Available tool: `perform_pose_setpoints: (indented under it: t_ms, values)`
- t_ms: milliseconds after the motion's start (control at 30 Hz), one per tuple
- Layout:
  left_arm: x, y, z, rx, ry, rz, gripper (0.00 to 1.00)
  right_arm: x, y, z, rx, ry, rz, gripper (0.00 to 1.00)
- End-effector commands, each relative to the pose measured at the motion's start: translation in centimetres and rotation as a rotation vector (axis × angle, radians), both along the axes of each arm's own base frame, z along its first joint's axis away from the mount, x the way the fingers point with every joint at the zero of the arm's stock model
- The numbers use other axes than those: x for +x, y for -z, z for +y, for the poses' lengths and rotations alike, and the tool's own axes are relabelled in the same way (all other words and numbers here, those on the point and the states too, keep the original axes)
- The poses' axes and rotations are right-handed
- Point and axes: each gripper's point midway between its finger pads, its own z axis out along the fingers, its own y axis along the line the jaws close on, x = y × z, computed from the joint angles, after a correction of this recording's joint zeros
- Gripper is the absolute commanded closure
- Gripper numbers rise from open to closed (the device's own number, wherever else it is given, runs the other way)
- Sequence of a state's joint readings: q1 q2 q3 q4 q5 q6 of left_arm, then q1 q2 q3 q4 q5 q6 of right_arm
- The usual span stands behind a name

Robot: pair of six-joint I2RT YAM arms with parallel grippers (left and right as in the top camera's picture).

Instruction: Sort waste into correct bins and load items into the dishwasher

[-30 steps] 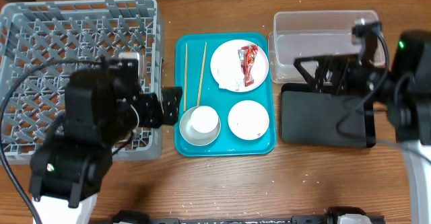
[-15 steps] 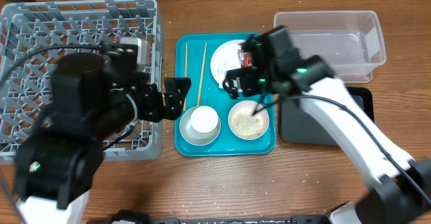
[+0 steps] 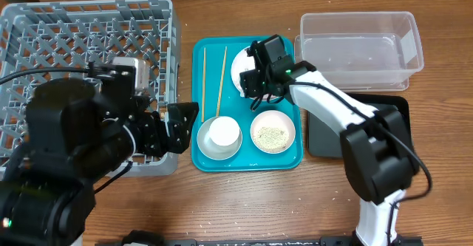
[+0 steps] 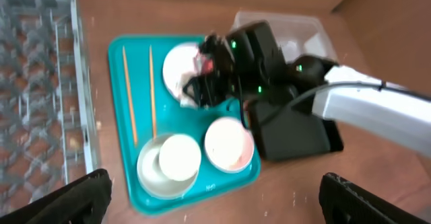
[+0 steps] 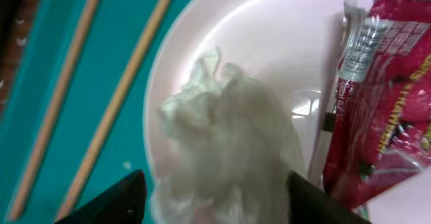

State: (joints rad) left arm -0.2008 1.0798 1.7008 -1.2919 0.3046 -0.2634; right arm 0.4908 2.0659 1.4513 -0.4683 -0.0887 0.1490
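Currently the tissue pick is judged to be the step in hand: the right hand [image 5: 217,200] is held low over the plate [image 5: 269,42] on the teal tray [image 3: 247,156], its fingers spread, one either side of the crumpled tissue [image 5: 225,130], nothing pinched yet. The tissue is on the plate's left half, and the red wrapper [image 5: 387,96] lies just beside it on the right, possibly touching at the edge; it cannot be told for sure. For a clean grasp the fingers should be lowered until the tips are almost on the plate, then closed across the thick middle of the wad, so that a loose flap is not all that gets caught. The right-side finger should be kept inside the wrapper edge, or both items will be lifted together and the sorting spoiled. The plate should not be pressed or dragged; the chopsticks [image 5: 116,103] beside it are loose and easily rolled. A straight lift is advised before any swing toward the clear bin [image 3: 358,15] or the black bin [image 3: 332,135]; which one takes paper cannot be told. The left hand [image 4: 215,180] is spread and empty, hovering at the tray's left edge near the dish rack [image 3: 74,39], so the right arm's path should be kept to the bench's right side.
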Motion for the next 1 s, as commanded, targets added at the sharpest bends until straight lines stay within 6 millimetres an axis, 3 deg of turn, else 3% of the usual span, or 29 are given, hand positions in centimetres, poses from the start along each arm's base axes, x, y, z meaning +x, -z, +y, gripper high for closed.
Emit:
perform_pose_setpoints:
  t_ms: [0,67,100,233,333,400,433,500,533,600,667,800,833,867,967]
  values:
    - [0.2,0.9,0.2,0.014,-0.013,0.05,0.0,0.7,1.0,0.1,-0.007,0.009,0.0,0.47]
    - [0.3,1.2,0.2,0.017,-0.012,0.066,0.0,0.8,0.4,0.2,0.001,0.002,-0.011,0.62]
    - [0.4,1.4,0.2,0.018,-0.012,0.071,0.0,0.8,-0.2,0.4,0.007,-0.017,-0.019,0.64]
    - [1.1,2.0,0.0,0.024,-0.012,0.097,0.0,0.7,-4.7,0.9,0.031,-0.077,-0.078,0.95]
    - [1.7,2.5,-0.1,0.028,-0.012,0.119,0.0,0.9,-9.1,0.4,0.055,-0.065,-0.14,0.96]
    - [2.2,3.1,-0.2,0.032,-0.012,0.141,0.0,1.2,-13.6,-0.9,0.087,-0.035,-0.217,0.96]
    - [2.6,3.5,-0.3,0.036,-0.012,0.156,0.0,1.5,-16.6,-2.6,0.113,0.008,-0.269,0.96]
    - [3.1,4.0,-0.4,0.04,-0.012,0.176,0.0,2.0,-18.7,-5.0,0.137,0.075,-0.3,0.96]
    - [3.5,4.5,-0.4,0.043,-0.012,0.194,0.0,2.6,-19.6,-7.7,0.14,0.147,-0.308,0.96]
    - [3.9,5.0,-0.5,0.047,-0.012,0.213,0.0,3.4,-19.0,-10.9,0.12,0.213,-0.289,0.96]
    - [4.4,5.5,-0.8,0.038,-0.01,0.239,0.0,3.9,-17.0,-13.9,0.093,0.276,-0.238,0.96]
    - [3.7,6.5,-1.8,0.003,0.038,0.317,0.0,4.9,-12.2,-17.9,0.042,0.363,-0.139,0.96]
    - [3.5,6.1,-1.9,-0.008,0.037,0.315,0.0,5.1,-10.7,-19.0,0.032,0.385,-0.106,0.96]
    - [3.3,5.6,-1.7,-0.005,0.028,0.302,0.0,5.1,-10.5,-19.2,0.03,0.39,-0.101,0.92]
    - [2.5,3.6,0.6,0.063,-0.066,0.209,0.0,5.2,-11.5,-18.9,0.052,0.378,-0.112,0.27]
